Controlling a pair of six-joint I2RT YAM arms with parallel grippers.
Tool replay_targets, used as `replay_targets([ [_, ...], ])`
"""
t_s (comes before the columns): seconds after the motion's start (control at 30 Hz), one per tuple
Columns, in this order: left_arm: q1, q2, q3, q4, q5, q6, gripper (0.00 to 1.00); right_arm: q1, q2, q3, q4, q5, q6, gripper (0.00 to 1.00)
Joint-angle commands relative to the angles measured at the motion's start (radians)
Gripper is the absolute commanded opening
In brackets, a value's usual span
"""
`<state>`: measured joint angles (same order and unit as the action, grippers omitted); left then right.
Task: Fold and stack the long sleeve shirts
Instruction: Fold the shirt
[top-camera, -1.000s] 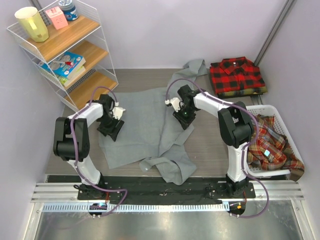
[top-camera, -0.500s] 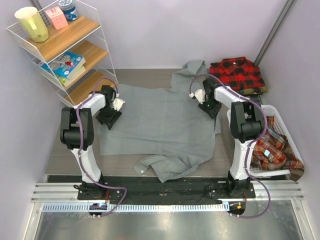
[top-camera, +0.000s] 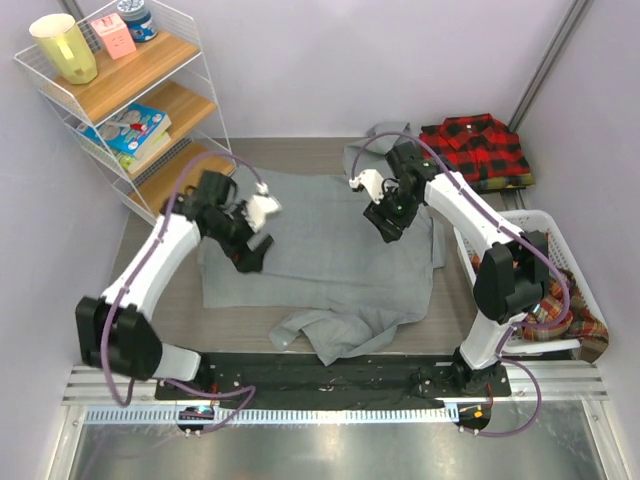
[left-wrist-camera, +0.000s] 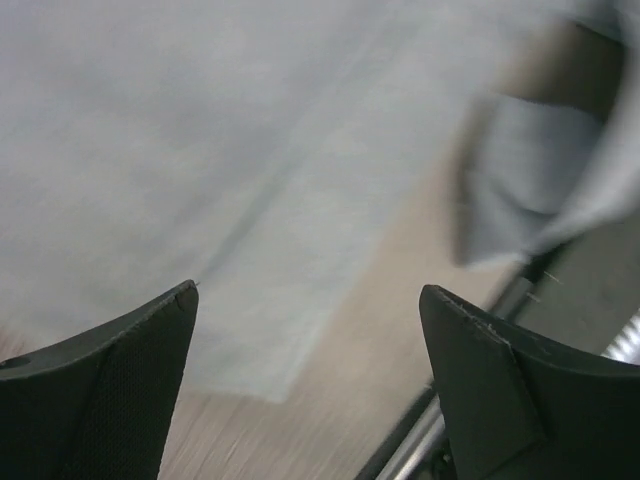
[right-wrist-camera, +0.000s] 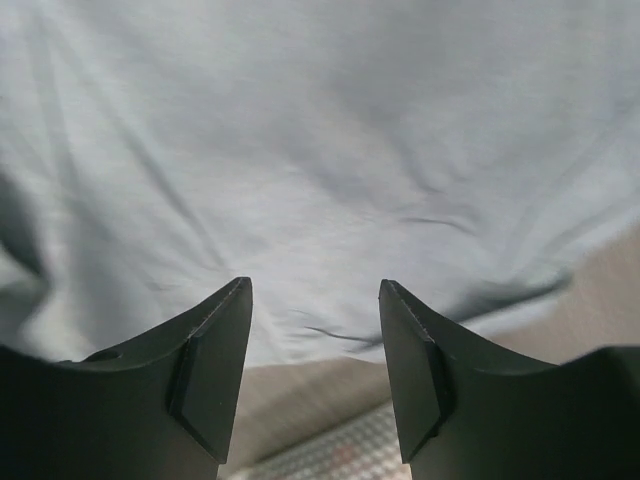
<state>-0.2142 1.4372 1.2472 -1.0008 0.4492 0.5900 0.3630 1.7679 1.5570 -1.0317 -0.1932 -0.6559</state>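
A plain grey long sleeve shirt (top-camera: 330, 255) lies spread flat across the middle of the table, with one sleeve bunched at its near edge (top-camera: 330, 335). My left gripper (top-camera: 252, 256) hovers over the shirt's left part, jaws wide open and empty. In the left wrist view the grey cloth (left-wrist-camera: 200, 150) and bare table show between the fingers of my left gripper (left-wrist-camera: 310, 370). My right gripper (top-camera: 386, 224) hangs above the shirt's right part, open and empty. Its wrist view shows the same grey cloth (right-wrist-camera: 320, 150) beyond my right gripper (right-wrist-camera: 315, 370). A red-and-black checked shirt (top-camera: 475, 150) lies folded at the back right.
A white basket (top-camera: 522, 216) at the right edge holds plaid shirts (top-camera: 545, 295). A wire shelf unit (top-camera: 130, 110) with a cup, books and boxes stands at the back left. A grey fold of cloth (top-camera: 375, 135) reaches toward the checked shirt.
The grey shirt was pulled out flat. Both grippers have since let go of its side edges, opened wider and moved inward above it.
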Motion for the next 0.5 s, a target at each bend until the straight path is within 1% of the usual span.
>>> replay_targets([
  [0.0, -0.253, -0.069, -0.144, -0.130, 0.106, 0.070, 0.94, -0.004, 0.010, -0.060, -0.064, -0.221, 0.120, 0.58],
  [0.03, -0.333, -0.080, -0.167, -0.113, 0.086, 0.047, 0.95, -0.004, 0.016, -0.070, -0.062, -0.238, 0.130, 0.56],
  [0.07, -0.377, -0.078, -0.213, -0.066, 0.032, 0.031, 0.95, -0.004, 0.019, -0.095, -0.059, -0.255, 0.139, 0.55],
  [0.13, -0.444, -0.070, -0.250, -0.017, -0.029, -0.010, 0.95, -0.004, 0.019, -0.124, -0.047, -0.278, 0.165, 0.53],
  [0.17, -0.503, -0.060, -0.281, 0.040, -0.084, -0.027, 0.95, -0.004, 0.019, -0.153, -0.028, -0.276, 0.173, 0.52],
  [0.23, -0.562, -0.044, -0.302, 0.082, -0.119, -0.047, 0.93, -0.007, 0.022, -0.181, -0.015, -0.275, 0.185, 0.50],
  [0.27, -0.621, -0.028, -0.308, 0.099, -0.162, -0.068, 0.90, -0.009, 0.022, -0.201, -0.005, -0.276, 0.185, 0.49],
  [0.3, -0.652, -0.020, -0.311, 0.119, -0.173, -0.076, 0.79, -0.010, 0.019, -0.207, -0.002, -0.273, 0.187, 0.48],
  [0.33, -0.677, -0.011, -0.310, 0.116, -0.170, -0.082, 0.72, -0.018, 0.018, -0.210, -0.001, -0.272, 0.187, 0.48],
  [0.37, -0.695, -0.009, -0.302, 0.108, -0.162, -0.091, 0.63, -0.025, 0.018, -0.206, -0.001, -0.273, 0.187, 0.48],
  [0.4, -0.721, -0.015, -0.286, 0.094, -0.140, -0.099, 0.44, -0.033, 0.010, -0.199, -0.004, -0.273, 0.187, 0.48],
  [0.47, -0.725, -0.035, -0.267, 0.071, -0.107, -0.102, 0.31, -0.068, -0.002, -0.170, -0.017, -0.282, 0.173, 0.49],
])
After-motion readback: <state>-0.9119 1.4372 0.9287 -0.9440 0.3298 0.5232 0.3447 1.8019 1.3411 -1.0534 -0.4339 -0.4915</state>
